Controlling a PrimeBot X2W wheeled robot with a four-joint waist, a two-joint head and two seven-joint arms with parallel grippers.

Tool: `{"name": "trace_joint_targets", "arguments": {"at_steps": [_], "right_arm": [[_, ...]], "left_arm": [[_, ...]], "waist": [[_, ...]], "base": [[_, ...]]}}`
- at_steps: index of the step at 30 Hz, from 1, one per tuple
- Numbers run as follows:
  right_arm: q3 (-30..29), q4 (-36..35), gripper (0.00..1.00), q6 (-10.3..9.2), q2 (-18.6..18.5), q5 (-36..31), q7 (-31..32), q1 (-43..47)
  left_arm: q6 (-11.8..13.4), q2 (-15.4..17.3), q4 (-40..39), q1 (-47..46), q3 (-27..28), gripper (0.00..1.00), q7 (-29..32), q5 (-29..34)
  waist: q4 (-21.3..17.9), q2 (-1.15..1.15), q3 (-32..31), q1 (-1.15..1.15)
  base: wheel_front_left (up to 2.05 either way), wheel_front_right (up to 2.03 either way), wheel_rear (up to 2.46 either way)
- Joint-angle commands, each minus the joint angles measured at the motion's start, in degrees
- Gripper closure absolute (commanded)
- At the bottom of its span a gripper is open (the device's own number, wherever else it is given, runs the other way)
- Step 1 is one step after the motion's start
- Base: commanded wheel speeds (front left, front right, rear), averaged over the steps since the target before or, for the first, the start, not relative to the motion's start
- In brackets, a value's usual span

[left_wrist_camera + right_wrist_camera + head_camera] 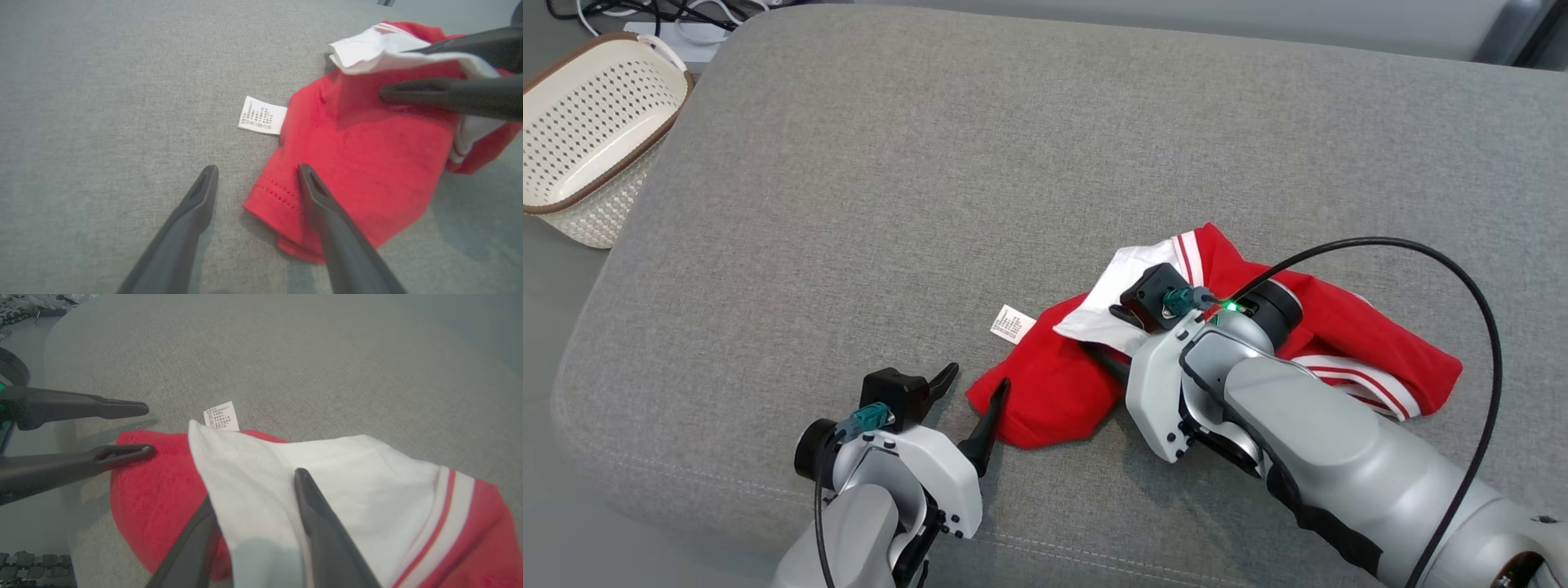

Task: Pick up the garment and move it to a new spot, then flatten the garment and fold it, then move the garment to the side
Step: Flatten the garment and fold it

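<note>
Since the garment [1045, 392] looked like thin soft knit, I'd have expected it to weigh next to nothing, flop wherever it got lifted, and slide easily over the cushion [931, 163]. It lay crumpled toward the front right of that grey cushion, mostly red side up, with a white flap [327, 473] turned over on top and its label [1013, 322] poking out at the edge. The left gripper [978, 377] hung wide open and held nothing, one finger over the red hem corner [269, 200] and the other over bare cushion. The right gripper [257, 490] had its fingers parted around the white flap, one under and one on top, not pinching it as far as I could tell. Best holds, I reckoned, were hem corners or seams, not the bunched middle.
</note>
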Motion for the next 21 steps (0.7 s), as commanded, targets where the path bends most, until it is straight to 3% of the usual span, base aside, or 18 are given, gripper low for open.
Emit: {"name": "trace_joint_targets", "arguments": {"at_steps": [1, 6, 10, 16, 21], "right_arm": [[-1.72, 0.01, 1.00, -0.01, 1.27, -0.72, -1.05, -0.45], [-9.53, 2.43, 1.00, -0.01, 1.26, -1.79, -8.47, -3.44], [-19.91, 5.59, 1.00, -0.01, -1.43, -4.21, -15.31, -8.37], [-32.66, 4.85, 1.00, -0.01, -7.99, -7.74, -16.76, -9.91], [-42.08, 0.70, 1.00, -0.01, -13.40, -11.93, -16.82, -4.61]], "left_arm": [[-0.42, 0.94, -1.49, -1.00, 1.52, 0.00, -0.59, -0.57], [-0.42, 0.92, -2.46, -0.86, 2.25, 0.00, -0.59, -0.47], [-0.42, 1.06, -3.86, -0.46, 3.95, 0.00, -0.59, 0.47], [-0.42, 1.12, -5.40, 0.09, 5.98, 0.00, -0.59, 1.98], [-0.42, 1.53, -5.69, 0.50, 7.11, 0.00, -0.59, 2.82]], "waist": [[0.31, 0.00, 0.15, 0.00], [-0.13, 0.00, -0.25, 0.00], [-1.86, 0.00, -1.20, 0.00], [-5.30, 0.00, -2.49, 0.00], [-8.03, 0.00, -2.81, 0.00]], "base": [[0.00, 0.00, 0.00], [0.00, 0.00, 0.00], [0.00, 0.00, 0.00], [0.00, 0.00, 0.00], [0.00, 0.00, 0.00]]}}
